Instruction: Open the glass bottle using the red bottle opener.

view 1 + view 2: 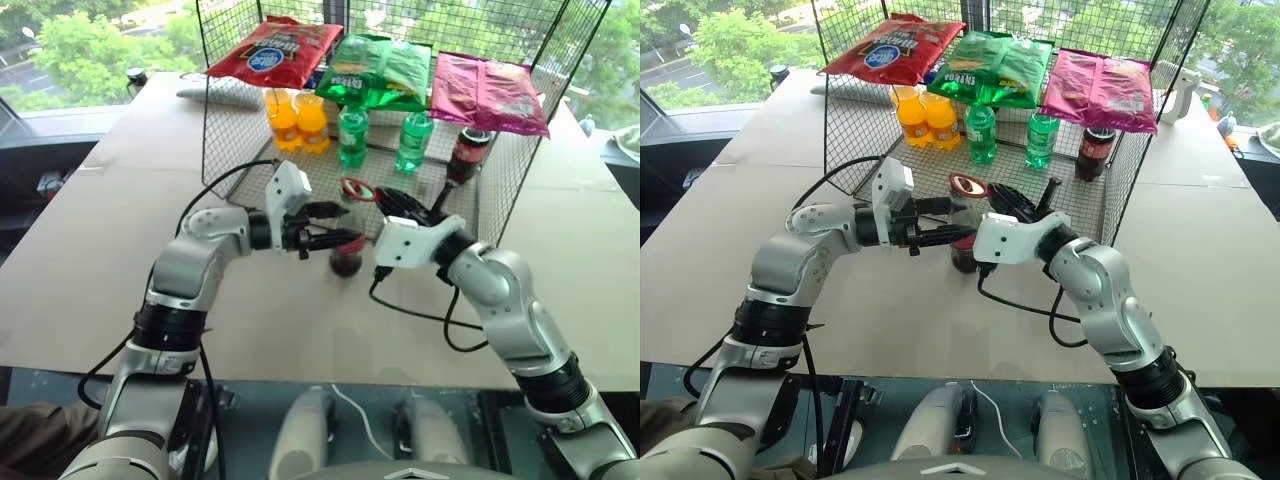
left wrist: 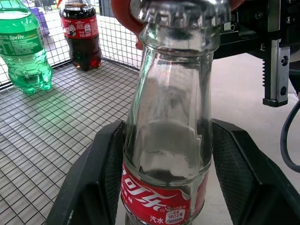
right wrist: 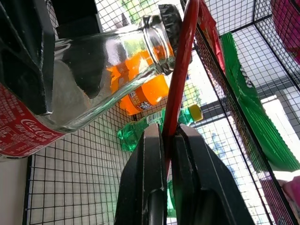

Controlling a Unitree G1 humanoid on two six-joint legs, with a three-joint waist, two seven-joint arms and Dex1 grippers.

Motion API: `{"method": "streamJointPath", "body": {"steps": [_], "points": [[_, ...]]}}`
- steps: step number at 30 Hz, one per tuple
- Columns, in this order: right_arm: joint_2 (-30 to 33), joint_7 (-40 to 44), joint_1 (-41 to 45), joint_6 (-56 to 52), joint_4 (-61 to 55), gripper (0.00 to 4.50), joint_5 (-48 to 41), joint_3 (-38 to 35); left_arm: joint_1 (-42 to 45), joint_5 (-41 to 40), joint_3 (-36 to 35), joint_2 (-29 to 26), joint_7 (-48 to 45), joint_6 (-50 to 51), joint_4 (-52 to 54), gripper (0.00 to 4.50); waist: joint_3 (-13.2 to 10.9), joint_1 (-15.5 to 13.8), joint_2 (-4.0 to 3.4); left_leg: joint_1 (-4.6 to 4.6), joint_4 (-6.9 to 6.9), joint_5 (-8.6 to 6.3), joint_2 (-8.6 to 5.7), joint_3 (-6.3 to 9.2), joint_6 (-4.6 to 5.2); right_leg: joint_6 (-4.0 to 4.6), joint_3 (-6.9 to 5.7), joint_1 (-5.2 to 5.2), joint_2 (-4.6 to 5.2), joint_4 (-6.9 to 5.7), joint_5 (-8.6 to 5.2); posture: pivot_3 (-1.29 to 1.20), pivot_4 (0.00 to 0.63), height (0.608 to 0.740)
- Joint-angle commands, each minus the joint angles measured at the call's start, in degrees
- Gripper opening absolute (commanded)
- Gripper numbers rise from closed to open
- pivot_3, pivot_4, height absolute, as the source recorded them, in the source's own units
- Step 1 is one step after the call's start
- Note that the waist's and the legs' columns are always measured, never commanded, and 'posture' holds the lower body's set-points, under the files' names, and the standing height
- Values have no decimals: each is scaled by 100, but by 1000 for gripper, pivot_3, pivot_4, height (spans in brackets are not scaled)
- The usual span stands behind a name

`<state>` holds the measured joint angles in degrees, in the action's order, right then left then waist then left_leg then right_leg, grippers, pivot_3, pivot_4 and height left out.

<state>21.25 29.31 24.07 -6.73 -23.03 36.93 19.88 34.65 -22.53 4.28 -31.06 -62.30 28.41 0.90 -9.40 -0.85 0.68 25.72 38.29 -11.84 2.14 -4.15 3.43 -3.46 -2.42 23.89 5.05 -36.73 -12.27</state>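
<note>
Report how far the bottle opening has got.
Done: the left gripper has its fingers clamped on the glass bottle, and the right gripper is shut on the red bottle opener. In hand: the opener's head sits at the cap, which is on the neck. Left: prying the cap off.

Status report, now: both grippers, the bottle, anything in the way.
Left gripper clamped on glass bottle, upright. Right gripper shut on red bottle opener, ring at the cap. Cap on. Nothing in the way.
</note>
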Motion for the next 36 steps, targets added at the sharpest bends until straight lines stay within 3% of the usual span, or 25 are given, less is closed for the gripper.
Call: {"method": "streamJointPath", "body": {"steps": [1,36], "points": [[116,273,38,258,-99,0,112,332,123,51,-29,19,118,-177,93,2171,0,-1,0,0,0,0,0,0,0,0,0,0,1,0,0,0,150,740],[1161,832,836,866,71,0,-189,-246,133,173,101,30,89,-473,-164,2171,-12,13,-11,10,-15,0,1,-2,1,2,-10,13,7,14,0,0,150,740]]}}
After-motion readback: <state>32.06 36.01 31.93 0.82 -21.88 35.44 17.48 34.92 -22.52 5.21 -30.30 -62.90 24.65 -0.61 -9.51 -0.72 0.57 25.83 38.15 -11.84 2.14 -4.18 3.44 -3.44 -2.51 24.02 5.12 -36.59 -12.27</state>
